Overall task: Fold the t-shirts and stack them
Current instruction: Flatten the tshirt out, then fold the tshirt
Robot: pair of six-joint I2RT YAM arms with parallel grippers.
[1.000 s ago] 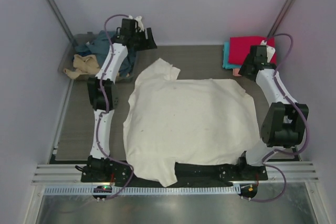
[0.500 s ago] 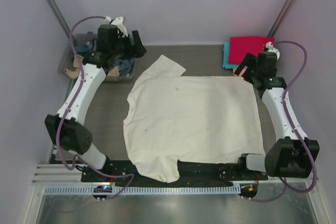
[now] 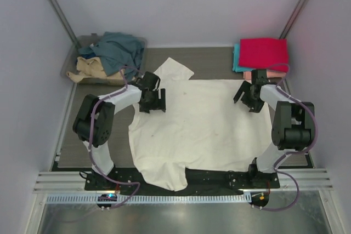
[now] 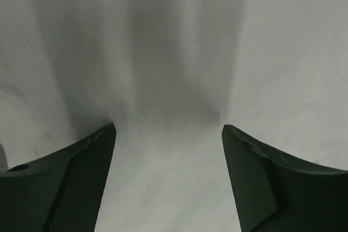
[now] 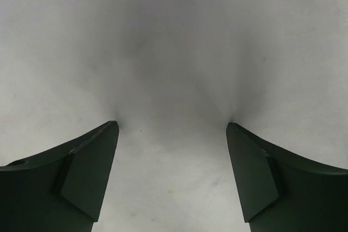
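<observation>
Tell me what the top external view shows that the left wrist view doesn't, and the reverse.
Only top external: the cream t-shirt's whole outline spread on the table, the folded stack at far right, the bin of loose shirts at far left, and the right gripper open over the shirt's far right part. Only left wrist: up close, the left gripper's fingers spread wide, tips at the cloth, soft creases running away from them. Both: the cream t-shirt and the open left gripper.
</observation>
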